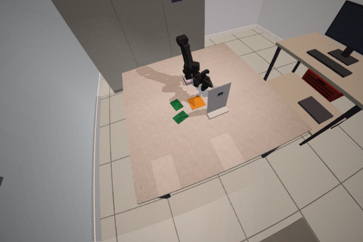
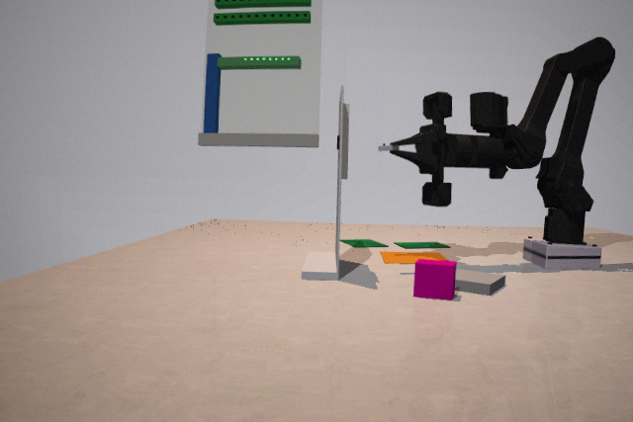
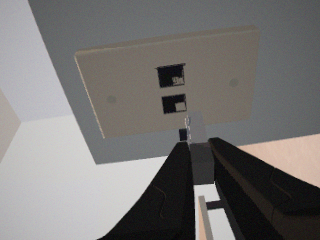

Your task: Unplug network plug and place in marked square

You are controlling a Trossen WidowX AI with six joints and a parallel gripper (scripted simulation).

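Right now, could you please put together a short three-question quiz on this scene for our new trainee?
1. True or false: the plug is out of the socket, with open air between it and the upright panel.
2. What is the pincer doing? A) open, empty B) shut on the plug C) shut on the magenta cube
3. Fill in: on the table near the panel's foot lie two green squares and one ___ square.

Key: 1 true; 2 B; 3 orange.
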